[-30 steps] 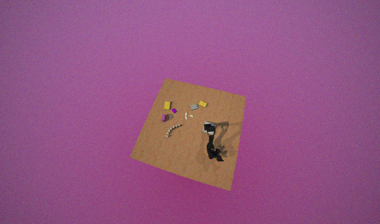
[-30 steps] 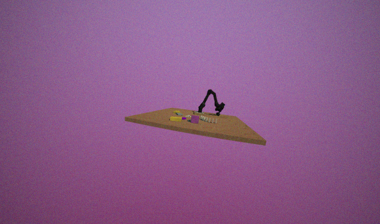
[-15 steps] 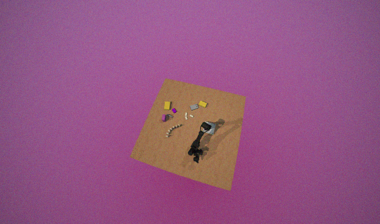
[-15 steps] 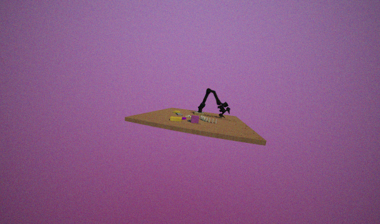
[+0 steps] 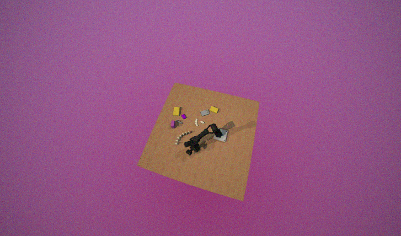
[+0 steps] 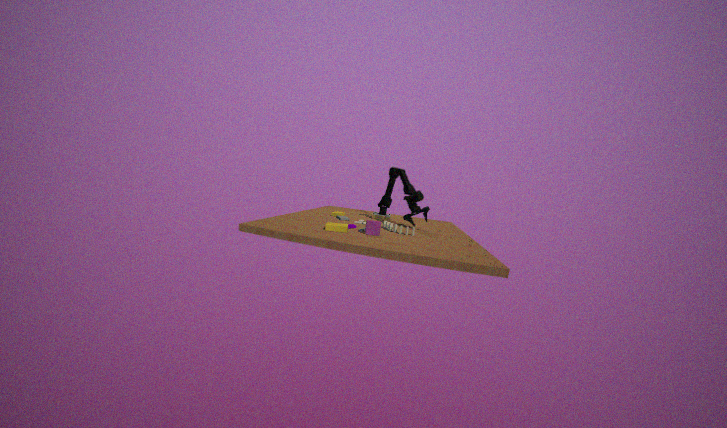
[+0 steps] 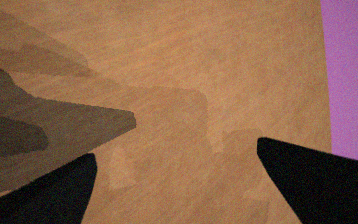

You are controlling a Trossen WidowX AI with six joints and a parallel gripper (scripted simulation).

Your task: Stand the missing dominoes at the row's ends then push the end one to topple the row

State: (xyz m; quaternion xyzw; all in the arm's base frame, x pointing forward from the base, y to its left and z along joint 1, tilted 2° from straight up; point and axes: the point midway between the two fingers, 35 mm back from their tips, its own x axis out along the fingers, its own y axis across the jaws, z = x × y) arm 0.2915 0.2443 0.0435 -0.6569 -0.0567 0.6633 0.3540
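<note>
A curved row of several small white dominoes stands on the brown table. Three more white dominoes lie flat farther back. My gripper is open and empty. It hangs above bare table just right of the row's near end, apart from the dominoes. The wrist view shows only the two dark fingertips, bare table and shadows; no domino is in it.
Two yellow blocks, a grey plate, a small purple block and a magenta cube lie at the back of the table. The arm's grey base is right of the row.
</note>
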